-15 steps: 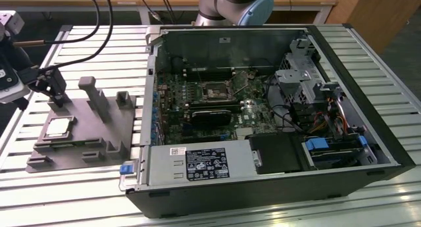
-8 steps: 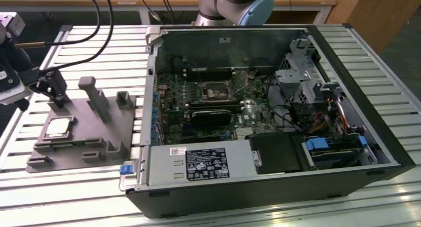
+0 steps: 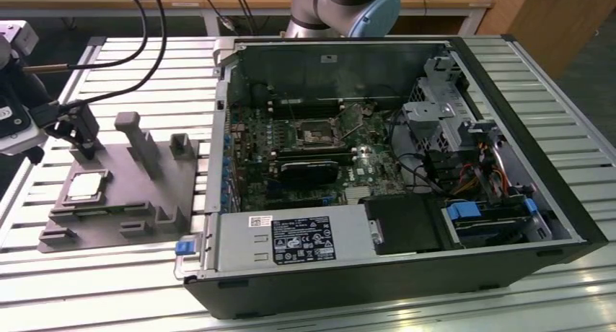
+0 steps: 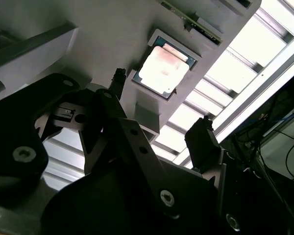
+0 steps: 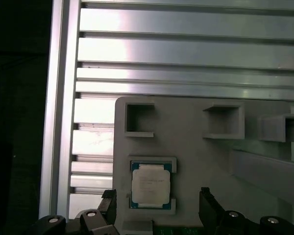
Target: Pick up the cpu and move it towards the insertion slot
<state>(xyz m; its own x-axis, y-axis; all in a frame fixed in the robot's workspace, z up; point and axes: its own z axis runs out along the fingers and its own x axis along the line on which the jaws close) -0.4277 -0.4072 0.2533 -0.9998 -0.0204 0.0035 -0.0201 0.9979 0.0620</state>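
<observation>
Tool (image 4: 159, 101) open: fingers (image 4: 203, 139) spread, nothing gripped. The cpu (image 5: 150, 185) sits flat in its recess on the grey fixture (image 5: 196, 161), straight ahead of the tool tips and centred on the gap, with one finger off to each side in both wrist views. I judge there is no contact. The chip is square, and its edges look parallel to the line between the fingers. The insertion slot (image 3: 316, 136) lies well apart from the tool, on the board inside the open computer case (image 3: 405, 289), toward the exterior view's right — fixture and case both rest on the slatted desk (image 3: 106, 281).
</observation>
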